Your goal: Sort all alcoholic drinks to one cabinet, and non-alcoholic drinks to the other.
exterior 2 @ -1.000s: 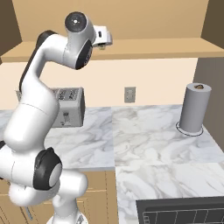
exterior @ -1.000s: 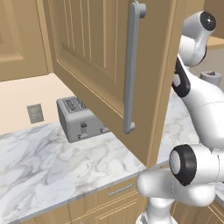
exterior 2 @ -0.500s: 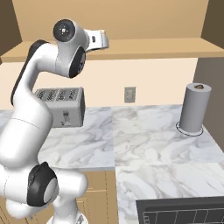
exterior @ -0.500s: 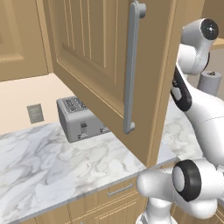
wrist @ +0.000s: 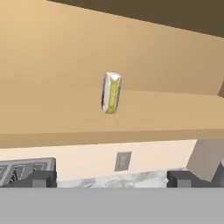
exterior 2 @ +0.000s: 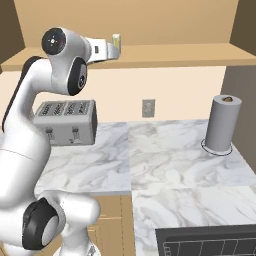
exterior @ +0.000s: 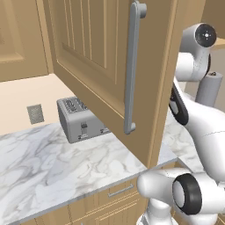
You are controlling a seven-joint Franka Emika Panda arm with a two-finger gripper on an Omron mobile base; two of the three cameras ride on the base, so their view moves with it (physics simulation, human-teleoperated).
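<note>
Pincer (wrist: 111, 179) spread wide, holding nothing, faces the carton (wrist: 111, 92) on the cabinet (exterior 2: 165, 55) shelf; back out level, clearing the door (exterior: 105, 66).

White arm reared high, elbow bent, forearm level; gripper (wrist: 111, 179) at full spread, both fingertips (wrist: 43, 178) apart, nothing between them.

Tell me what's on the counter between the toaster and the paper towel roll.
Nothing: in the right base view, bare marble counter runs from the toaster to the paper towel roll. A wall outlet sits behind it.
</note>
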